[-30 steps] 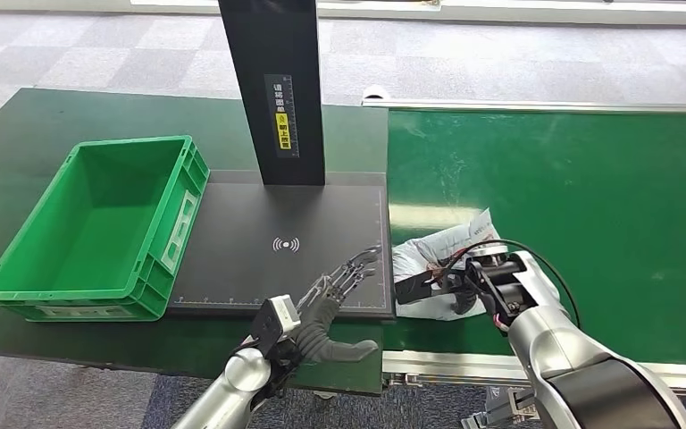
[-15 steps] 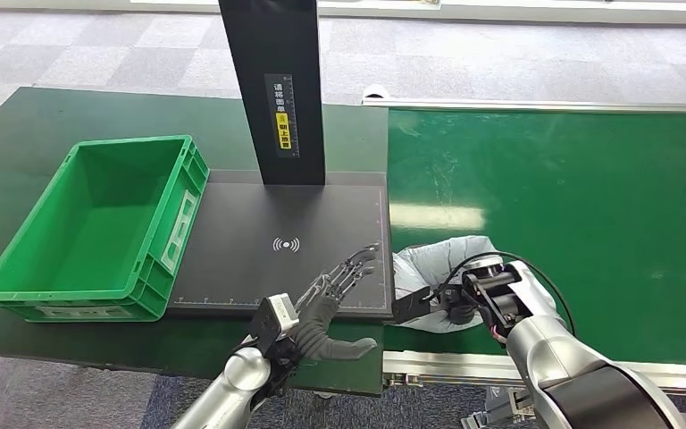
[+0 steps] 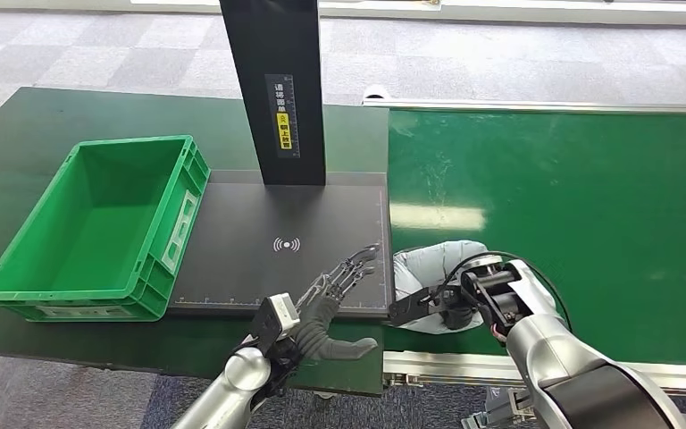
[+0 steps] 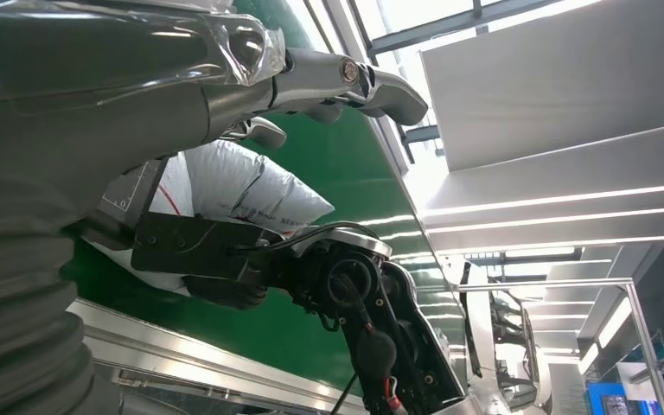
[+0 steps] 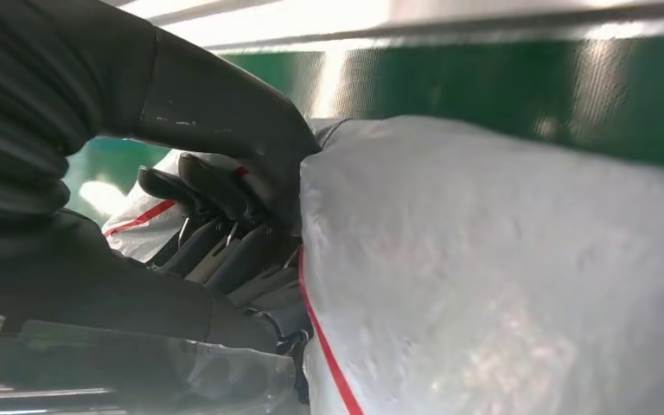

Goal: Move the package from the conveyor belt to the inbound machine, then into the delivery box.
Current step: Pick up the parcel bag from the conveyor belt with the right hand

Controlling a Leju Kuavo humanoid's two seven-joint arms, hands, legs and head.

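Head view puts the right hand [image 3: 438,302] low over the near edge of the glossy green conveyor belt [image 3: 572,206], with its fingers wrapped into the soft grey-white plastic mailer package with a thin red stripe [image 3: 433,268]. The right wrist view confirms this: the dark fingers [image 5: 216,225] dig into the crinkled film of the package [image 5: 501,277], and the thumb presses over its top, so I judge the hand to be grasping it. The package lies directly under and ahead of that hand, at the belt's end nearest the matte black flat platform of the inbound machine [image 3: 259,250], which begins just beyond the hand's fingertips, on the side of the other arm. Whether the package is lifted off the belt or only gathered up, I cannot tell.

The left hand [image 3: 330,304] hovers with its fingers spread apart and nothing in them, over the near edge of the black platform, just beside the package. Past it, on the far side from the right hand, stands the bright green plastic delivery box [image 3: 98,223], with nothing inside.

Judging by this, only the pickup is under way; the transfer to the machine platform and then into the box both remain.
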